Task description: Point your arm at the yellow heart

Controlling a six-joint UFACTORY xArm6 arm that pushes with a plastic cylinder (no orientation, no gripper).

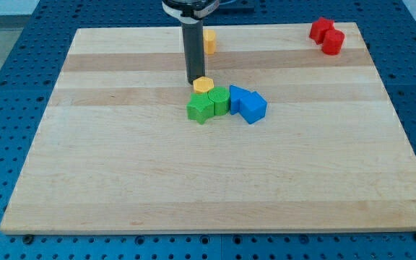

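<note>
- While two yellow blocks lie on the board, the yellow hexagon [204, 85] sits near the middle, a little toward the view's top, pressed against the top edge of the green cluster.
- My tip [193, 81] stands just to the view's left of that yellow block, touching it or nearly so; I cannot tell which. From the tip, the block lies toward the view's right and a touch toward the view's bottom, but I judge that more travel is needed to reach the heart.
- No jaws exist on this arm: it ends in a plain dark rod that holds nothing and can only push.
- Its outline is that of a hexagon, not a heart. It looks like smooth, matte moulded plastic with rounded edges.
- Directly below it sit a green star-like block [201, 109] and a green ribbed block [219, 100], touching one another.
- To their right, touching the green pair, are two blue blocks [248, 104] with sharp angular faces.
- A second yellow block [209, 41] lies toward the view's top, partly hidden behind the rod; I take it for the heart.
- Two red blocks [326, 35] sit together at the top-right corner, well apart.
- Everything rests on a pale wooden board [121, 180] with visible plank grain, on a blue perforated table [6, 108].
</note>
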